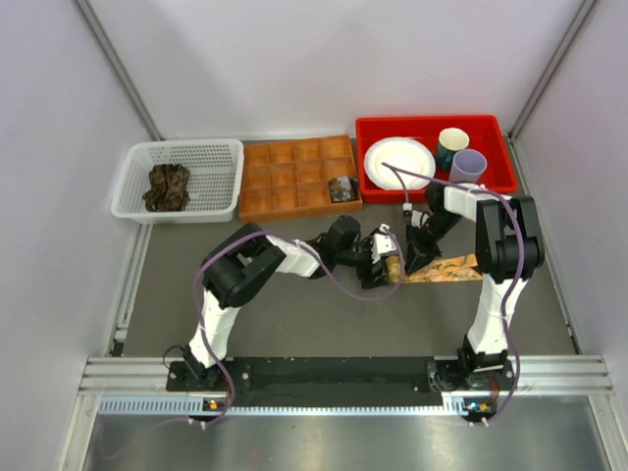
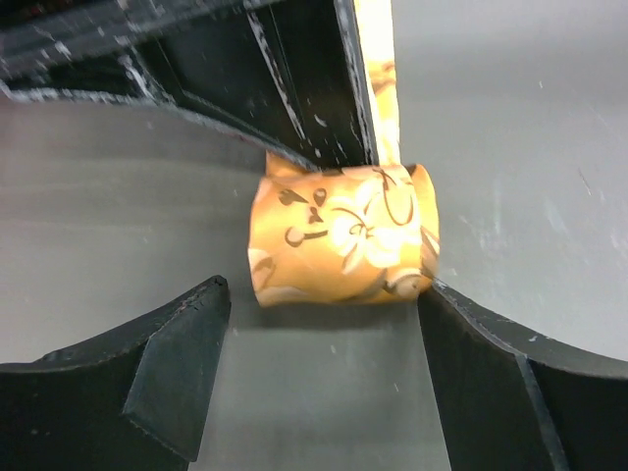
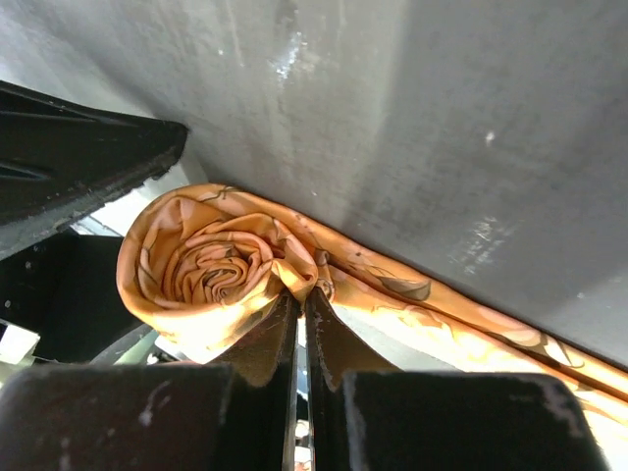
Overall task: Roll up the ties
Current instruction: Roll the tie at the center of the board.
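Across the frame centre: grey table [image 1: 294,314]. Upper right: red bin [image 1: 432,123] with white plate [image 1: 399,162] and two cups [image 1: 459,152]. Upper centre: brown compartment tray [image 1: 285,177], a dark tie bundle [image 1: 341,188] in its lower-right cell. Upper left: white basket [image 1: 211,152] holding dark green-brown ties [image 1: 167,186]. Centre right: tan-orange tie [image 1: 446,267], left end rolled, the rest lying flat to the right. Left gripper [image 2: 322,294]: jaws wide, straddling the roll. Right gripper [image 3: 302,299]: fingers closed together, tips pressed on the tie beside the roll.

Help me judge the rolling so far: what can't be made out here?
- Orange tie tail: top view, right arm covers part; right wrist view, frame edge cuts it.
- Dark bundle in the white basket: top view, too small to count ties.
- Dark item in the wooden tray: top view, too small to identify.
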Available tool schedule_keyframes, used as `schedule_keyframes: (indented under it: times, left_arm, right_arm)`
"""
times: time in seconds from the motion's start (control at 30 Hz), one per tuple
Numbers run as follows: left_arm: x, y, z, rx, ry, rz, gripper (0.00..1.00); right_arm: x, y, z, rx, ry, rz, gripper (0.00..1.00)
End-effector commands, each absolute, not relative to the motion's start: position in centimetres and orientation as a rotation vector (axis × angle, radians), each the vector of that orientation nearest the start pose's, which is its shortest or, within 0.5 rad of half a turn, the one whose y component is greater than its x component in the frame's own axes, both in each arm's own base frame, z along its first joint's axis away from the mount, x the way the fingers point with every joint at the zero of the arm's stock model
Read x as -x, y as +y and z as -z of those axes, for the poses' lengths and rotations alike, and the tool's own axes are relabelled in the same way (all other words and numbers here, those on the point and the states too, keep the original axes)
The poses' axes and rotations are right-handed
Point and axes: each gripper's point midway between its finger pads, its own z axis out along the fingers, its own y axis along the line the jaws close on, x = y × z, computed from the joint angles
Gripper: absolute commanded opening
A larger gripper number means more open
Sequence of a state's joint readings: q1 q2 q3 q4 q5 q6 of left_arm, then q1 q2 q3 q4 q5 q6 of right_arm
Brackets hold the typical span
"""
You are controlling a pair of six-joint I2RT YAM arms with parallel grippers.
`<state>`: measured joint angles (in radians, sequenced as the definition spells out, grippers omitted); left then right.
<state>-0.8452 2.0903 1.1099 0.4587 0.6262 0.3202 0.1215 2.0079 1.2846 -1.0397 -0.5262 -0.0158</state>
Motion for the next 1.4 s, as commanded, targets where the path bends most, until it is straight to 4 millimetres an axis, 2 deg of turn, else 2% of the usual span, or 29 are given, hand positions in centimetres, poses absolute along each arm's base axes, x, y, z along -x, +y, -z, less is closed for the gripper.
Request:
schedule_keyframes:
  times: [0.0,0.2,0.3,0.5,0.57,0.67,0.73,0.77,0.8,0.83,0.87,0.9,0.93,0.97,1.0,1.03,1.1,1.2,1.27,1.37]
  left_arm:
    - [-26.5,-45.1,-1.3,-1.417,1.512,1.051,0.81]
    - [-25.9,-46.5,-1.2,-1.384,1.454,1.125,0.79]
    - [-25.5,-47.3,-0.6,-1.363,1.479,1.168,0.77]
    - [-25.2,-48.2,0.5,-1.335,1.514,1.218,0.63]
    - [-25.1,-48.3,0.9,-1.339,1.527,1.226,0.54]
    - [-25.0,-48.1,1.9,-1.343,1.563,1.217,0.52]
    - [-25.3,-47.9,2.4,-1.369,1.588,1.157,0.47]
    - [-25.2,-47.4,3.3,-1.4,1.657,1.126,0.44]
    - [-25.5,-47.0,3.4,-1.442,1.658,1.064,0.36]
    - [-25.6,-46.5,3.8,-1.47,1.679,1.029,0.32]
    - [-24.9,-45.2,5.2,-1.531,1.782,0.991,0.28]
    - [-25.4,-44.3,5.7,-1.577,1.799,0.909,0.22]
    - [-25.3,-43.7,6.1,-1.613,1.825,0.875,0.19]
    - [-24.3,-41.8,7.2,-1.68,1.934,0.843,0.17]
    - [-24.2,-40.9,7.4,-1.73,1.935,0.803,0.13]
    - [-24.2,-39.8,7.8,-1.759,1.967,0.748,0.11]
    - [-23.2,-37.7,8.6,-1.837,2.037,0.703,0.07]
    - [-22.6,-36.0,8.9,-1.889,2.086,0.653,0.03]
    - [-22.8,-35.9,8.8,-1.91,2.102,0.632,0.0]
    - [-22.5,-35.5,8.5,-1.957,2.119,0.604,0.0]
  right_arm:
    - [-27.3,10.1,0.4,0.256,3.232,-0.625,0.0]
    - [-27.1,10.7,0.7,0.279,3.242,-0.642,0.0]
    - [-26.9,10.9,0.8,0.276,3.249,-0.652,0.0]
    - [-26.7,11.0,0.9,0.286,3.255,-0.649,0.0]
    - [-26.7,11.2,1.0,0.295,3.255,-0.652,0.0]
    - [-26.9,11.4,0.9,0.294,3.251,-0.664,0.0]
    - [-27.0,11.7,0.7,0.301,3.239,-0.699,0.0]
    - [-26.8,11.8,0.6,0.31,3.241,-0.716,0.0]
    - [-26.9,12.0,0.5,0.316,3.233,-0.736,0.0]
    - [-27.0,12.4,0.2,0.316,3.22,-0.772,0.0]
    - [-27.0,12.6,0.1,0.317,3.214,-0.79,0.0]
    - [-27.3,12.8,-0.4,0.329,3.195,-0.816,0.0]
    - [-27.4,13.0,-0.9,0.333,3.185,-0.844,0.04]
    - [-27.3,13.0,-1.3,0.347,3.185,-0.86,0.08]
    - [-27.9,12.9,-1.9,0.352,3.165,-0.876,0.13]
    - [-28.3,12.7,-2.7,0.328,3.142,-0.912,0.22]
    - [-28.5,12.3,-4.1,0.33,3.119,-0.959,0.3]
    - [-28.8,11.4,-6.4,0.288,3.067,-1.091,0.36]
    - [-29.0,11.0,-7.9,0.276,3.008,-1.178,0.36]
    - [-28.8,11.4,-10.1,0.237,2.903,-1.319,0.39]
